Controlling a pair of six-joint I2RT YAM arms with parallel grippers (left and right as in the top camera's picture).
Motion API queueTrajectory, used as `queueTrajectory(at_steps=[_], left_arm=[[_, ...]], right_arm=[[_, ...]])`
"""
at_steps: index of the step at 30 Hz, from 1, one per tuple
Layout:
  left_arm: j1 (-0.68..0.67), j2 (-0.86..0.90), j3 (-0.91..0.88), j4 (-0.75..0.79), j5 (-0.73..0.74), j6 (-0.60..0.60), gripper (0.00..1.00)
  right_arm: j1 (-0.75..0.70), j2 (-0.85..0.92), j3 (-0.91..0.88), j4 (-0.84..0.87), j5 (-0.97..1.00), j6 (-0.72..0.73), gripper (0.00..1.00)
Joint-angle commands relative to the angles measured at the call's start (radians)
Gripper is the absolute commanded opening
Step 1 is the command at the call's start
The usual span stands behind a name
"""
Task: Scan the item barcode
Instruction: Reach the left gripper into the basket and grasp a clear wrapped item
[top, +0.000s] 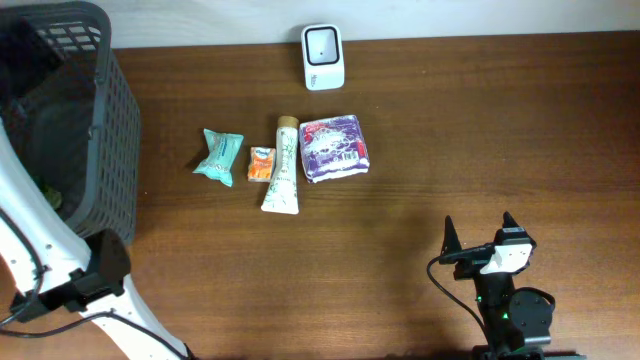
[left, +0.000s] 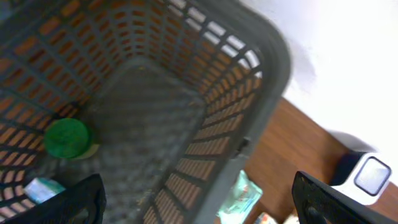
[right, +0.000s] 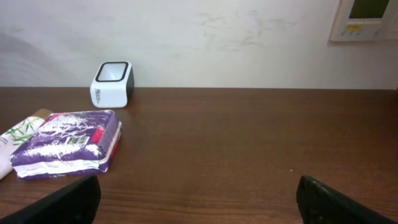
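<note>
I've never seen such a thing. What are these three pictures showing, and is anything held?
A robot with two arms stands at a wooden table. One picture looks down from above; the others come from a camera on each wrist. The left tool, open and empty, looks into a grey basket. The right tool is open and empty too. On the table lie a teal packet, an orange sachet, a tube and a purple pack, near a white scanner.

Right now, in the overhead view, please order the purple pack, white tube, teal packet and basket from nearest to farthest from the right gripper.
From the right gripper:
1. purple pack, table centre
2. white tube, left of the pack
3. teal packet, further left
4. basket, far left
</note>
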Motion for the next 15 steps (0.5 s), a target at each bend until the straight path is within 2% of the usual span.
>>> queueTrajectory(at_steps=[1,6,10,15], left_arm=[[0.039,-0.035,-0.106,-0.002,0.013,0.032,0.92],[0.105,-0.118,-0.355,-0.002,-0.089,-0.043,0.87],[0.175,-0.156,-0.529,-0.002,-0.100,-0.073,0.91],[0.188,-0.157,-0.717,0.004,-0.108,-0.144,0.91]], right_arm=[[-0.006,-0.005,-0.009,-0.001,0.009,-0.003,0.98],[-0.006,-0.006,-0.009,-0.001,0.009,-0.003,0.99],[-0.006,-0.006,-0.009,-0.001,0.008,-0.003,0.99],[-0.006,-0.006,-0.009,-0.001,0.009,-0.003,0.99]])
